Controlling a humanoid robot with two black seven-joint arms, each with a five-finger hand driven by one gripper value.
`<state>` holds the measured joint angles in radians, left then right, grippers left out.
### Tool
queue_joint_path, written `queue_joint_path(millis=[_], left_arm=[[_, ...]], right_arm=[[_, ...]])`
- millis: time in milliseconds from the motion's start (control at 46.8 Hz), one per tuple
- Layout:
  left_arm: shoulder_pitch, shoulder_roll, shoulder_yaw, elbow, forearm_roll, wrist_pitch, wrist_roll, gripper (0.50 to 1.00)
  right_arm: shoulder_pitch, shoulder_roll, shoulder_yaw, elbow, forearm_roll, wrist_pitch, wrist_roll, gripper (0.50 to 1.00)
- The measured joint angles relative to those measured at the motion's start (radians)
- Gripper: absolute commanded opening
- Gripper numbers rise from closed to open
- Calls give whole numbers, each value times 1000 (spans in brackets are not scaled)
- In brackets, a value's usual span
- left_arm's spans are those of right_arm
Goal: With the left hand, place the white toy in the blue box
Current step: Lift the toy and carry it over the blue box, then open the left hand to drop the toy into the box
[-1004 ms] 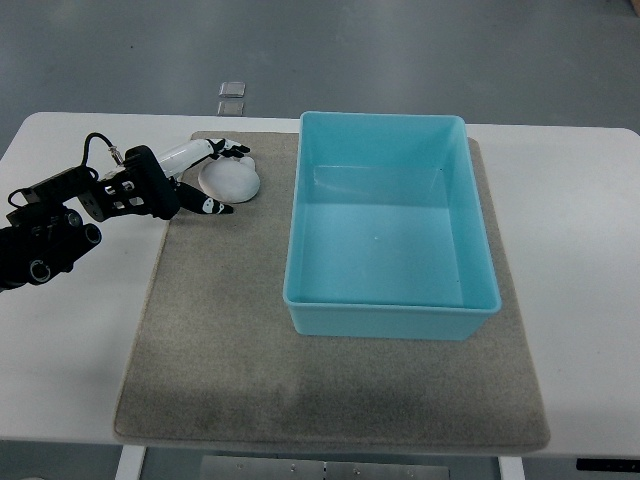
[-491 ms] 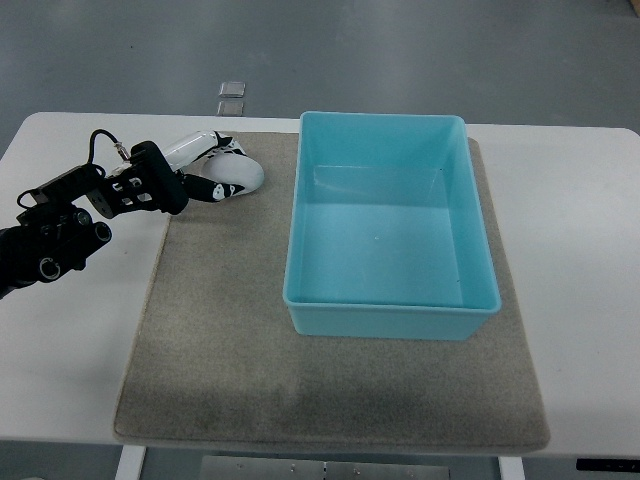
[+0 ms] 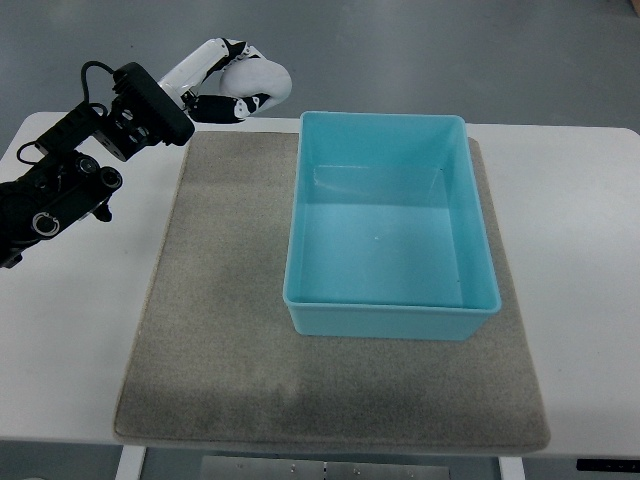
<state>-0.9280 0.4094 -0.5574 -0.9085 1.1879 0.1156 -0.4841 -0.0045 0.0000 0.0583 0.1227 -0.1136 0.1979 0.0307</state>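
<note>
Lifted since the earlier frames, the white toy [image 3: 259,80] now hangs in the air in the grasp of the left hand [image 3: 222,84], clear of the mat where it lay a second ago beside the far left corner of the box. Half a second ago the fingers had just wrapped it on the mat; now hand and toy show past the table's far edge, against the grey floor.

In the top view, the left arm [image 3: 70,180] comes in from the left edge, black with exposed cables, and reaches up and to the right. Its fingers [image 3: 221,107] are curled around the rounded white toy, one black-tipped finger running beneath it and another over its top. The toy sits to the left of the blue box [image 3: 392,314] and beyond its far wall, not above the opening.

The blue box stands open and empty on the grey-brown mat [image 3: 210,340], toward the mat's right side. The mat lies on the white table [image 3: 570,250]. Two small square plates [image 3: 232,98] are set in the floor beyond the table, now hidden by the hand and toy. No writing, label or brand can be read anywhere in the view. The right arm does not show.
</note>
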Motion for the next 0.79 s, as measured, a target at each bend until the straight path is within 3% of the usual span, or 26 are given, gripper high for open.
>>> queue_joint_path(millis=[235, 556, 620, 684, 791], left_arm=[[8, -26, 62, -168, 3, -6, 1, 500], [15, -75, 247, -193, 3, -7, 1, 500], [19, -77, 257, -192, 1, -4, 1, 582], [28, -84, 260, -188, 1, -4, 1, 771], [37, -90, 260, -185, 0, -4, 1, 893]], right_arm=[[0, 0, 0, 0, 0, 0, 0, 936], [0, 0, 0, 0, 0, 0, 0, 936], [0, 0, 0, 0, 0, 0, 0, 936], [0, 0, 0, 0, 0, 0, 0, 936], [0, 0, 0, 0, 0, 0, 0, 936]])
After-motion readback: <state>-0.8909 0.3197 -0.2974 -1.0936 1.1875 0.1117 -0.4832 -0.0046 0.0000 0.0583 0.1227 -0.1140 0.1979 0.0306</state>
